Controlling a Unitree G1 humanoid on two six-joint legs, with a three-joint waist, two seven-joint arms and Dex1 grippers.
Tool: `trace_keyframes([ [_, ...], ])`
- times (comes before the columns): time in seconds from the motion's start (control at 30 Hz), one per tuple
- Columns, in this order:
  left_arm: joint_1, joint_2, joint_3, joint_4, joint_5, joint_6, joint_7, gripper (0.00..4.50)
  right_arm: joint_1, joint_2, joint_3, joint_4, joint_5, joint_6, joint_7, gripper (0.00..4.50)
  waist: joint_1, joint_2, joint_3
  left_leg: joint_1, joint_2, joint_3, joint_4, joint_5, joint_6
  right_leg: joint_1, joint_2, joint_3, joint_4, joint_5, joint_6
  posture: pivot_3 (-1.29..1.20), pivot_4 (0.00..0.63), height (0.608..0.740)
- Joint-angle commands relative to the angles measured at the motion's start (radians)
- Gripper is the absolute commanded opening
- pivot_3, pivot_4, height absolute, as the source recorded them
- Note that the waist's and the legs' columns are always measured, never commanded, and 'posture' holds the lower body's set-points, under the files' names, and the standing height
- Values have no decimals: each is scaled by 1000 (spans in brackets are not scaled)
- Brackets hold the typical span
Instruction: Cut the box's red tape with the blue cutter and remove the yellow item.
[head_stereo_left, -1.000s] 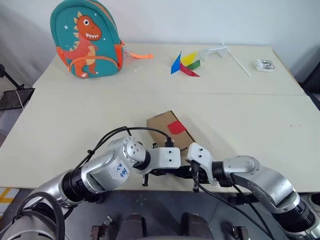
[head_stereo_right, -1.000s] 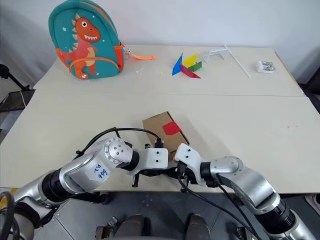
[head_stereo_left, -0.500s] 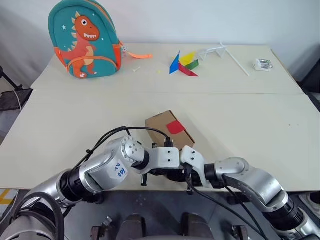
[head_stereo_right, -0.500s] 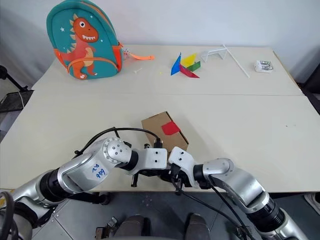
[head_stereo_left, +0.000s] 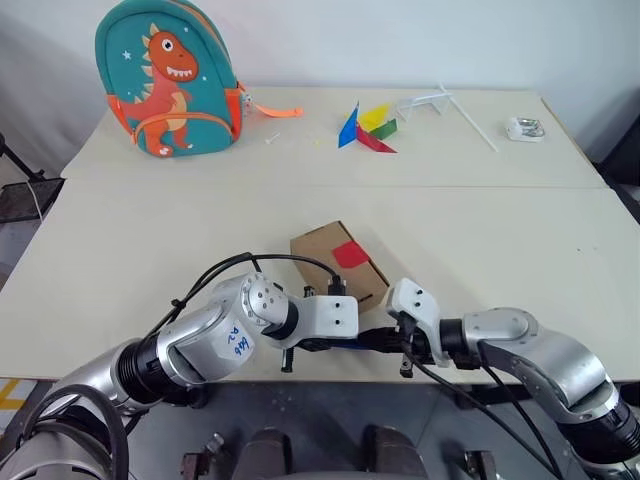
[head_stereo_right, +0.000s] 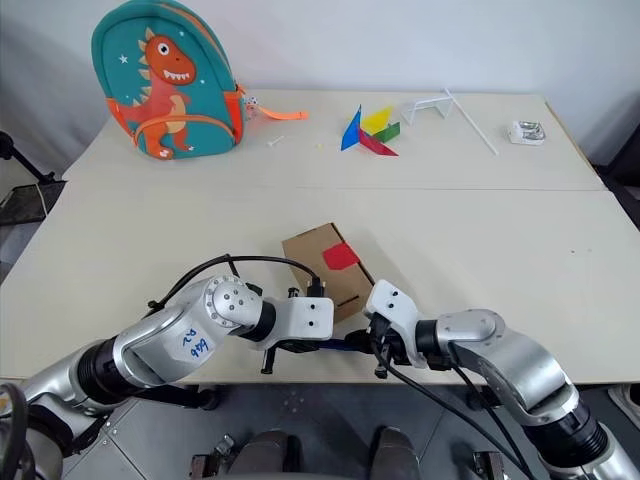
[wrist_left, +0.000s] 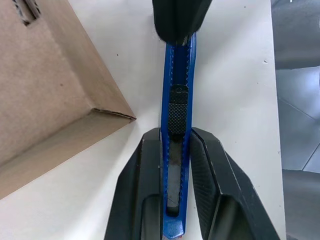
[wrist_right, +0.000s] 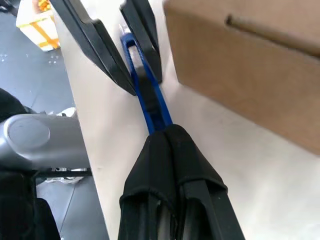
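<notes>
The brown cardboard box (head_stereo_left: 330, 262) lies near the table's front edge, flaps closed, with the red tape (head_stereo_left: 351, 253) on its top. Just in front of it the blue cutter (wrist_left: 178, 75) is held level over the table edge in my left hand. My left gripper (wrist_left: 175, 135) is shut on one end of the cutter, its fingers (wrist_right: 142, 37) clamping the handle. My right gripper (wrist_right: 167, 131) is shut with its tips at the other end, coming in from the right (head_stereo_left: 395, 338). The yellow item is out of view.
At the far left stands a teal dinosaur backpack (head_stereo_left: 170, 80). Flat coloured shapes (head_stereo_left: 365, 127), a white frame with a long stick (head_stereo_left: 450, 105) and a small white object (head_stereo_left: 527, 128) lie along the table's far side. The table edge (head_stereo_left: 520, 380) runs right under both grippers.
The right gripper first closed in toward the left one, then drew back to the right along the cutter. The left gripper and the box kept still.
</notes>
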Motion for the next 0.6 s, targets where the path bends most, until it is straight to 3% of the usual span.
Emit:
trace_keyframes([
  [0.03,20,10,-42,27,-2,18,5,456,1,22,22,-14,-4,-21,0,30,0,0,0,0,0,0,0,0,0,0,0,0,0,0,0,0,150,740],
  [0.6,18,16,-43,22,-4,17,6,456,-7,143,118,29,-60,-38,-43,30,-1,0,0,0,0,0,0,0,0,0,0,0,0,0,0,0,150,740],
])
